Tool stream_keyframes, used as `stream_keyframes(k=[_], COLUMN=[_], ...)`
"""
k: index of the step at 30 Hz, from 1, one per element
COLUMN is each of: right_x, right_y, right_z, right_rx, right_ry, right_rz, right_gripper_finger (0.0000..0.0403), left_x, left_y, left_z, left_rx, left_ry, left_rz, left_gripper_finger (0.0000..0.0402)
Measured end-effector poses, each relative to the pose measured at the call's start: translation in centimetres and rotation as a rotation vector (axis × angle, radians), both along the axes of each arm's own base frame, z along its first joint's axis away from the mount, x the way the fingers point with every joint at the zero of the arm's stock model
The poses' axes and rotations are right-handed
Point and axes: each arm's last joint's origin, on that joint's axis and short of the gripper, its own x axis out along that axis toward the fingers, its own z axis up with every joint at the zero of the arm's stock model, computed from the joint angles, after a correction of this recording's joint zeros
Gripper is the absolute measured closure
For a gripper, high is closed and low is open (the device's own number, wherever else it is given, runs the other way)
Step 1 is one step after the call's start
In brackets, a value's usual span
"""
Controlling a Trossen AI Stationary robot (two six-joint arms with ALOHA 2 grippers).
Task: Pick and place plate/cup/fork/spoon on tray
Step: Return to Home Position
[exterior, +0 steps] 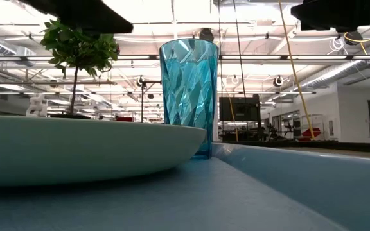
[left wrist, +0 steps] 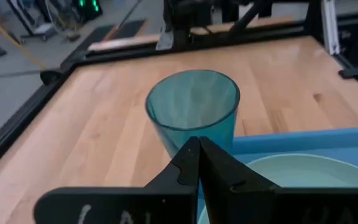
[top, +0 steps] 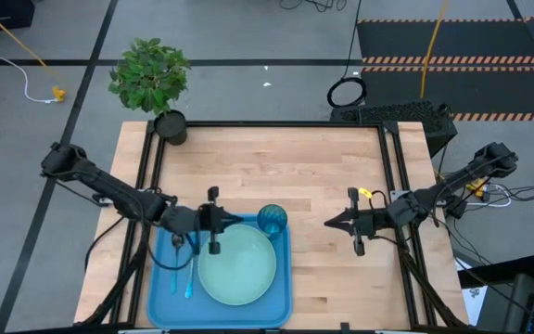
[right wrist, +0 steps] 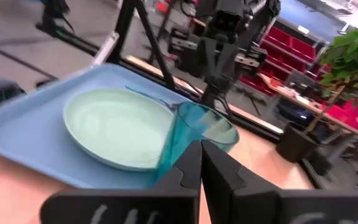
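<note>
The left pincer (top: 239, 221), closed and empty, hangs beside the cup (top: 272, 220); a swinging retreat could topple it. The right pincer (top: 328, 223) is likewise closed and empty.

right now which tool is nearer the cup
Left. The left tool, shut, hangs over the tray's edge right beside the cup. The right tool, also shut, is farther off over the table on the cup's other side.
</note>
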Motion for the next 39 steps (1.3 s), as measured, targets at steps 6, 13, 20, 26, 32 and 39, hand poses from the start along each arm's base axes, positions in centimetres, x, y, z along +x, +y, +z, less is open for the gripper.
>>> stream_keyframes(k=[6, 13, 20, 26, 32, 39], right_x=[-0.8, -1.5, -2.2, -2.7, -2.9, -3.0], right_y=[-1.0, -1.5, -1.5, -2.1, -2.6, -2.9], right_z=[-1.5, -3.5, -4.2, -4.3, -3.9, -3.6], right_rx=[0.075, 0.124, 0.15, 0.169, 0.183, 0.176], right_ry=[-0.019, 0.015, -0.006, -0.104, -0.157, -0.176], right_rz=[0.038, 0.045, 0.144, 0.142, 0.119, 0.105], right_gripper_finger=[0.0403, 0.0403, 0.0403, 0.0403, 0.0403, 0.0403], left_x=[-2.5, -5.9, -8.1, -8.6, -8.5, -8.5], left_y=[1.1, 2.4, 3.4, 4.1, 4.6, 4.8], left_z=[-0.8, -3.4, -5.5, -6.4, -6.4, -6.6], left_rx=[-0.001, -0.021, -0.023, -0.034, -0.003, 0.004], left_ry=[-0.067, -0.107, -0.23, -0.23, -0.226, -0.206], left_rz=[-0.035, -0.053, -0.063, -0.03, 0.042, 0.057], left_gripper_finger=[0.0394, 0.0389, 0.0396, 0.039, 0.0396, 0.0372])
